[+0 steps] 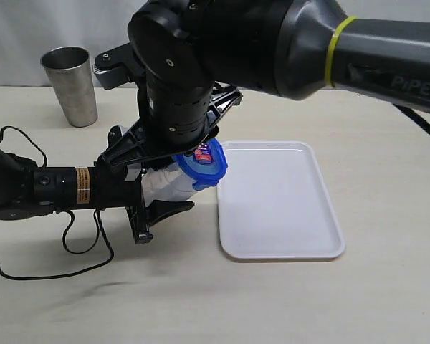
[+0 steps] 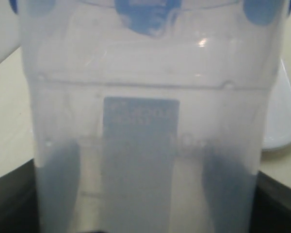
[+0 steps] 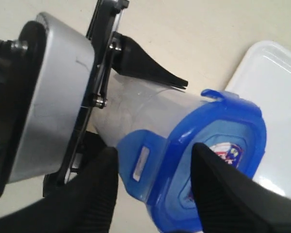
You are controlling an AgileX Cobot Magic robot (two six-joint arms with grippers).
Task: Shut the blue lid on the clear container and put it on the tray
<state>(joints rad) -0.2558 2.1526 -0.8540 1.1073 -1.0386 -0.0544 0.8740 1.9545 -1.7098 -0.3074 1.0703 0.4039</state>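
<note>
My left gripper [image 1: 173, 189] is shut on the clear container [image 1: 163, 185], holding it tilted on its side above the table just left of the tray [image 1: 279, 208]. Its dark fingers [image 2: 58, 189] show blurred through the clear wall [image 2: 145, 121]. The blue lid [image 1: 208, 163] sits on the container's mouth, facing the tray. My right gripper [image 3: 155, 189] comes down from above and is closing on the lid [image 3: 184, 141]: one finger lies beside a side flap, the other over the lid's top by the sticker. The white tray [image 3: 276, 97] lies beyond the lid.
A grey steel cup [image 1: 70, 84] stands at the back left of the table. The left arm's black cable [image 1: 29, 272] loops over the table at the front left. The right arm's bulky wrist [image 1: 179, 86] hangs over the container.
</note>
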